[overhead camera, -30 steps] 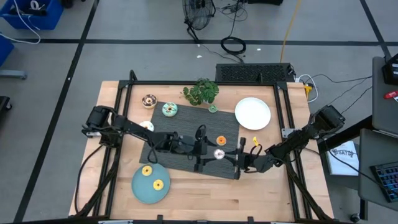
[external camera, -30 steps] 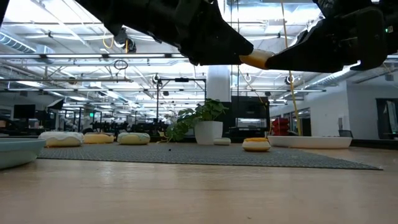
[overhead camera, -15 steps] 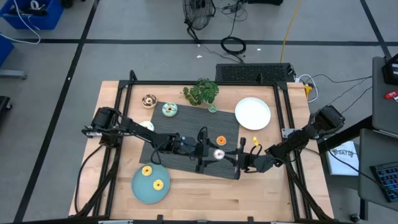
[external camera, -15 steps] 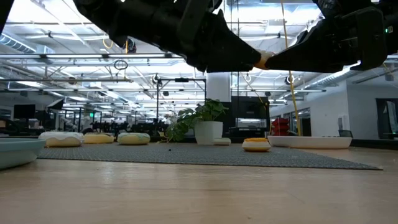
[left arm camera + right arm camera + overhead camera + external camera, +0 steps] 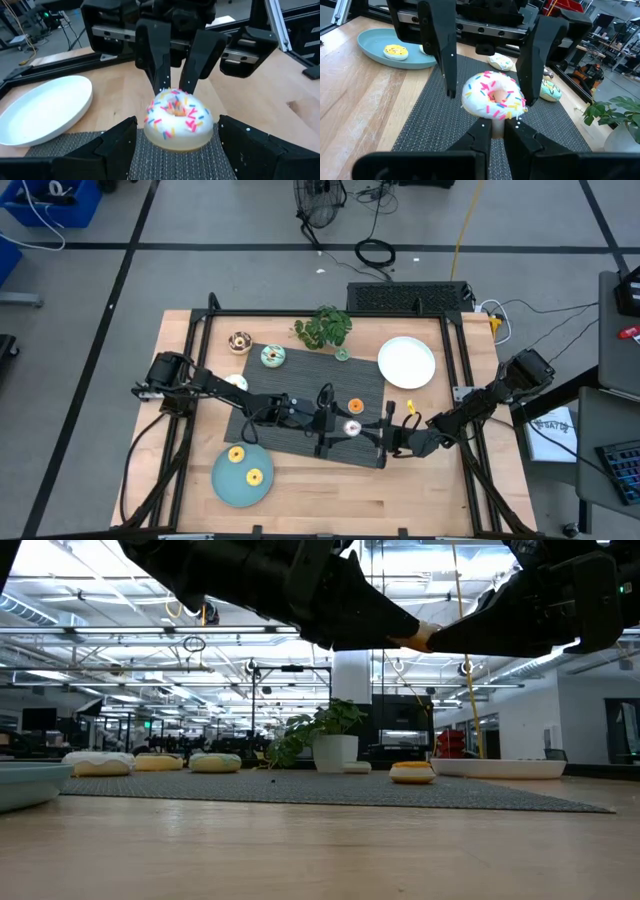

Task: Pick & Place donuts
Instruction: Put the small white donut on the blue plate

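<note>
While both arms meet over the dark mat (image 5: 300,405), the right gripper (image 5: 492,127) pinches a white sprinkled donut (image 5: 493,95) by its edge, and the left gripper (image 5: 175,137) stands wide around it. The high view shows the teal plate (image 5: 225,480) holding two yellow donuts (image 5: 245,465); an orange donut (image 5: 355,406) lies nearby.

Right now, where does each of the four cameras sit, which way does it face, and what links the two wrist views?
High: overhead, straight down on table, both arms.
Low: table height, level across mat; arms overhead.
Left wrist: faces right gripper past own open fingers.
Right wrist: faces left gripper; own gripper shut on the donut.
Shared: both wrist views show the white sprinkled donut, held off the mat between the arms.
</note>
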Robot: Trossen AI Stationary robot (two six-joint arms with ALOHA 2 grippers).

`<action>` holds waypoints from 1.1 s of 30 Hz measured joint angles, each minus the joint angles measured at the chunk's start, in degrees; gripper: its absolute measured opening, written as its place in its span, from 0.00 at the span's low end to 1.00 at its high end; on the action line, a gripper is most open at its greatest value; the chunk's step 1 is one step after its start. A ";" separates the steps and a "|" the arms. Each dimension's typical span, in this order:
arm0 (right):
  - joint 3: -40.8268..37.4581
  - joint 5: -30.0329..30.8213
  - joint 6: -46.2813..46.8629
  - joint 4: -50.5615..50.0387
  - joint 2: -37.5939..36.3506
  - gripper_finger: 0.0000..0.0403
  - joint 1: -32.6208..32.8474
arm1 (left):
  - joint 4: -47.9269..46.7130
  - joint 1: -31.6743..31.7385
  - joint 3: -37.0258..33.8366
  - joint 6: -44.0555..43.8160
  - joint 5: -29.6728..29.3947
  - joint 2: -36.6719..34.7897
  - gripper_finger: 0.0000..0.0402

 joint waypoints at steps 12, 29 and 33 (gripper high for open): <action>0.00 -0.02 0.02 -0.31 0.00 0.08 0.00 | 0.05 -0.07 0.00 0.71 0.03 0.00 0.54; 0.02 -5.39 2.23 -0.55 0.00 0.09 0.07 | -0.04 -0.11 -0.04 1.30 2.19 0.00 0.12; 0.04 -3.03 2.86 -1.09 0.00 0.16 0.45 | 0.00 -0.04 -0.04 2.06 1.90 0.00 0.10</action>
